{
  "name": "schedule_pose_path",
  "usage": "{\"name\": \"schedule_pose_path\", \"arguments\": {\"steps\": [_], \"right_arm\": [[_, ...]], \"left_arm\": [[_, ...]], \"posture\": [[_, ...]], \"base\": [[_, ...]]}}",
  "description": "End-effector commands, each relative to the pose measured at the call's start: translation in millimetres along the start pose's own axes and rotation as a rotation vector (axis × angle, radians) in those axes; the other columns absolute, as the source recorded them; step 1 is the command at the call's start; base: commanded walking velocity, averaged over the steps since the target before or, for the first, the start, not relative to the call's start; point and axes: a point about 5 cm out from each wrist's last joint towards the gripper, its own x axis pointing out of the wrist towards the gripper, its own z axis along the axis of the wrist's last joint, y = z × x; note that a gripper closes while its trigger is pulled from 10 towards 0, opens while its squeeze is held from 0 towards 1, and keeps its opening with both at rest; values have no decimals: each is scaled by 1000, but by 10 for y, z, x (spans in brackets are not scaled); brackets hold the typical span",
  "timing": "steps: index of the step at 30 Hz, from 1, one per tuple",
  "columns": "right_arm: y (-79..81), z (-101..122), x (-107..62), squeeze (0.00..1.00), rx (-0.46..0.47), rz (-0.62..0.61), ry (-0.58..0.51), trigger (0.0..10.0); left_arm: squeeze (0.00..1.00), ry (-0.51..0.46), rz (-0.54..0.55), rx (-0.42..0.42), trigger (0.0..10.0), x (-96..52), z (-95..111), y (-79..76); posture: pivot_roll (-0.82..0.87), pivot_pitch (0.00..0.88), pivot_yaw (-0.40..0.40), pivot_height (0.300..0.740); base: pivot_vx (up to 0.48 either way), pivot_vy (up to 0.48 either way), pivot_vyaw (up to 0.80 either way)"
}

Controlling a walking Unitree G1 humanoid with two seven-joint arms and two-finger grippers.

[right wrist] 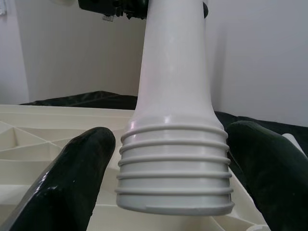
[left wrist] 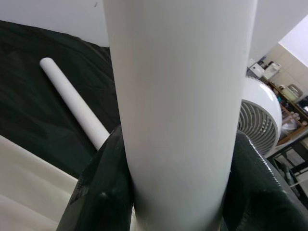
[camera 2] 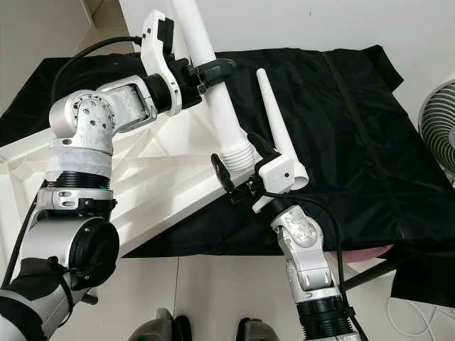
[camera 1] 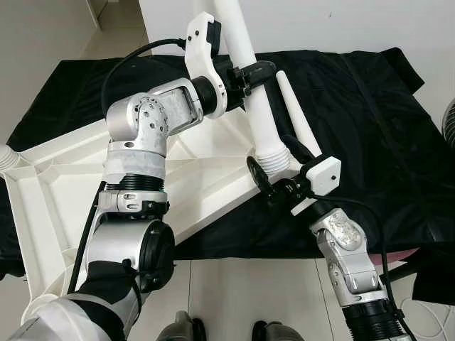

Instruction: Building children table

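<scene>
A black cloth covers a low surface that stands on a pale tiled floor against a white wall. The left gripper is clamped around the upper shaft of a long white plastic table leg, its black fingers pressed to either side of the smooth tube, holding it nearly upright. Lower down, the right gripper stands with its fingers wide apart on both sides of the leg's ribbed threaded end; the right wrist view shows gaps between the black fingers and the threads, so it does not grip. That threaded end hangs just above the right corner of the white plastic tabletop, which lies upside down on the cloth with its moulded ribs facing up. Whether the thread touches the tabletop cannot be told. A second white tapered table leg lies flat on the cloth just beyond the right gripper. Further right, a white round fan stands at the edge of the cloth.
</scene>
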Motion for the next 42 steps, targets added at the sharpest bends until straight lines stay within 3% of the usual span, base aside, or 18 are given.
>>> {"name": "schedule_pose_path", "arguments": {"steps": [1, 4, 5, 8, 10, 13, 15, 22, 35, 42], "right_arm": [[19, 15, 28, 1000, 32, -4, 4, 10000], [16, 19, 47, 1000, 48, -10, 18, 10000], [17, 37, 72, 0, 64, -8, 29, 10000], [15, 63, 94, 0, 72, -5, 31, 10000], [-4, 131, 134, 0, 107, -1, 29, 10000], [-19, 157, 151, 0, 120, 3, 37, 10000], [-42, 215, 183, 0, 145, 29, 61, 10000], [-137, 287, 300, 0, 157, 41, 157, 10000], [-110, 244, 539, 0, 217, 66, 275, 10000], [-145, 227, 652, 0, 187, 61, 333, 10000]], "left_arm": [[0, -12, -9, 31, 0, -5, 26, -28], [0, -16, -11, 51, 0, -8, 20, -43], [0, -17, -12, 76, 10000, -7, 5, -59], [0, -18, -10, 104, 10000, -7, -13, -70], [0, -7, -7, 180, 10000, -5, -74, -95], [0, 3, 4, 230, 10000, -2, -120, -100], [0, 35, 20, 316, 10000, 10, -237, -118], [0, 40, 38, 397, 10000, 31, -339, -209], [0, -54, 28, 444, 10000, 61, -327, -498], [0, -83, 7, 458, 10000, 79, -316, -639]], "posture": [[-134, 90, 79, 740], [-134, 90, 79, 740], [-134, 94, 79, 740], [-134, 94, 79, 740], [-133, 99, 76, 740], [-133, 99, 76, 740], [-133, 110, 71, 740], [-129, 115, 65, 740], [-108, 94, 46, 740], [-102, 95, 40, 740]], "base": [[0, 0, 0], [0, 0, 0], [0, 0, 0], [0, 0, 0], [0, 0, 0], [0, 0, 0], [0, 0, 0], [0, 0, 0], [0, 0, 0], [0, 0, 0]]}}
